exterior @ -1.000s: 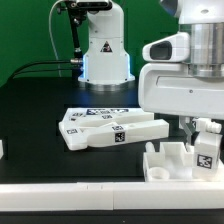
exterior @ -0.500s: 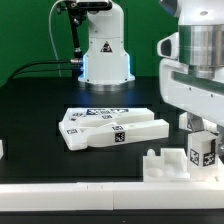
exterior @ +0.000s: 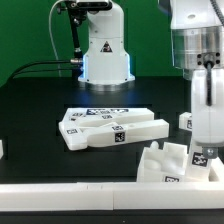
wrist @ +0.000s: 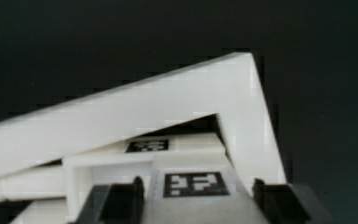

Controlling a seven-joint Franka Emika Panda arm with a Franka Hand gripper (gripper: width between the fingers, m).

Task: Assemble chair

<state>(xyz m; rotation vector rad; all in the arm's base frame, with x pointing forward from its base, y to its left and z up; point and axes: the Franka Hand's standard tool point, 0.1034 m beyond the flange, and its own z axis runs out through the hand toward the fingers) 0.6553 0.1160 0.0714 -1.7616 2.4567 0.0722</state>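
Note:
My gripper (exterior: 203,150) hangs at the exterior view's right, near the table's front edge. It is shut on a tagged white chair piece (exterior: 200,158). In the wrist view the gripper (wrist: 194,198) has a dark finger (wrist: 114,204) on each side of that tagged piece (wrist: 194,184). Right beside it stands a blocky white chair part (exterior: 163,163), tilted; I cannot tell if the two are joined. A big slanted white panel (wrist: 176,100) fills the wrist view beyond the jaws. Two flat white tagged chair panels (exterior: 112,130) lie together mid-table.
The robot base (exterior: 105,50) stands at the back. A small white part (exterior: 2,148) shows at the exterior view's left edge. A white rim (exterior: 70,190) runs along the table's front.
The wrist has turned upright. The blocky white part beside the held piece now looks tilted. The flat panels have not moved.

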